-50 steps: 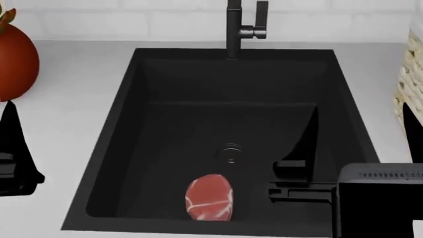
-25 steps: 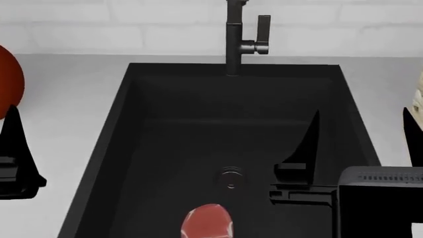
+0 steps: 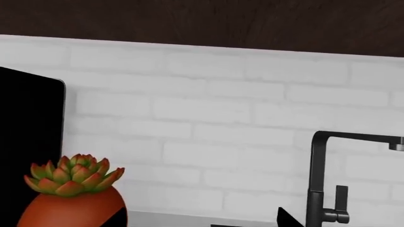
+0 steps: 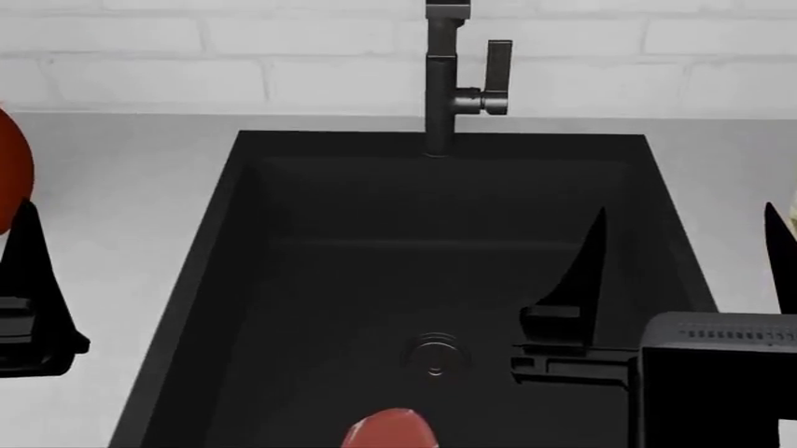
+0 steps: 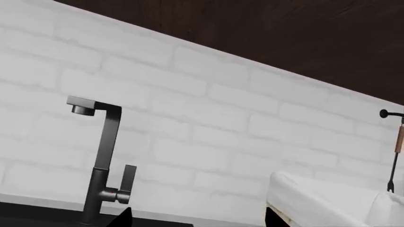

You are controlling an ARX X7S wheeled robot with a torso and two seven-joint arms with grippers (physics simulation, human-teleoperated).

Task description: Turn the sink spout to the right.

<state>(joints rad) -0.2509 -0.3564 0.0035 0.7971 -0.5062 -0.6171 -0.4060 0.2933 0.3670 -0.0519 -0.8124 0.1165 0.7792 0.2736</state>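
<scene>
dark sink spout [image 3: 317,179] and potted succulent [image 3: 73,176] against white brick wall [image 3: 208,118]

Sink spout [image 4: 441,84] upright at middle of sink [image 4: 224,243] back rim, lever handle [image 4: 496,79] projecting from its right side. White brick wall [image 4: 249,56] close behind spout. Air above basin open between both claws. Right claw [image 4: 678,271] over right half of basin, wide apart, well short of spout. Meat piece [image 4: 388,431] on basin floor near front edge, drain [image 4: 435,357] beside it. Red plant pot [image 3: 73,205] at table's left edge.
</scene>
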